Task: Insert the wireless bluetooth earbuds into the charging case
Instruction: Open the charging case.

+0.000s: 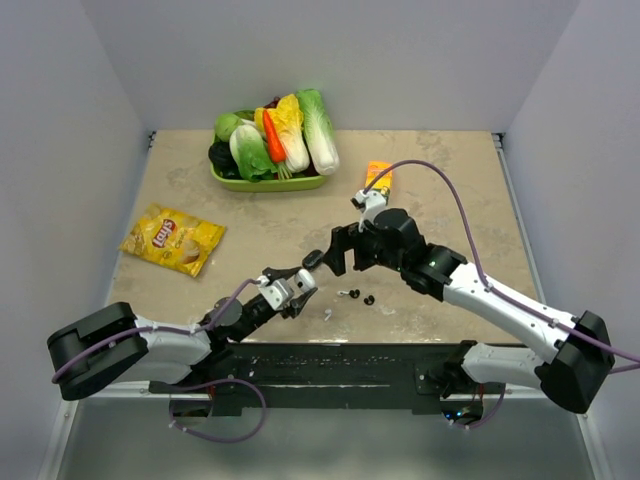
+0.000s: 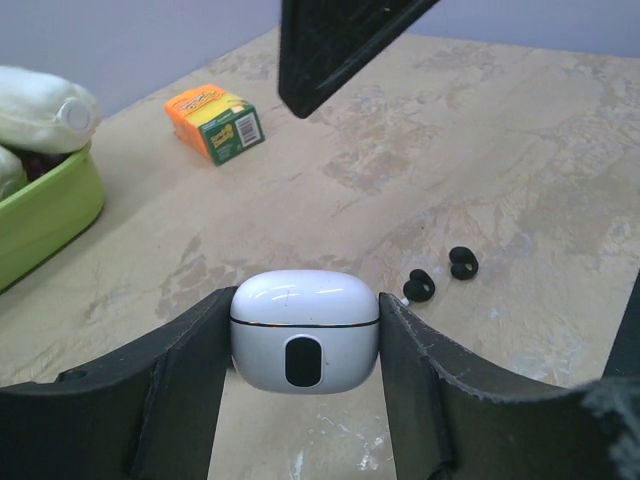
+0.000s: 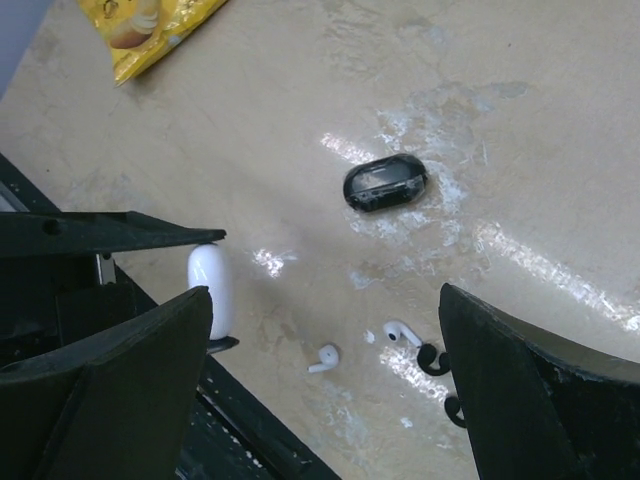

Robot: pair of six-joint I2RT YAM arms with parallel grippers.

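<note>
Black pod (image 3: 386,185), perhaps a case, lies near white earbuds (image 3: 325,357).

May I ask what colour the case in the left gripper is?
The case is white; best in left wrist view.

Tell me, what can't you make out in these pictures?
- Right wrist view: one black earbud sits half behind a finger of the right gripper.
- Right wrist view: the white charging case is seen only edge-on between fingers.
- Top view: the white earbuds are too small to count.
</note>
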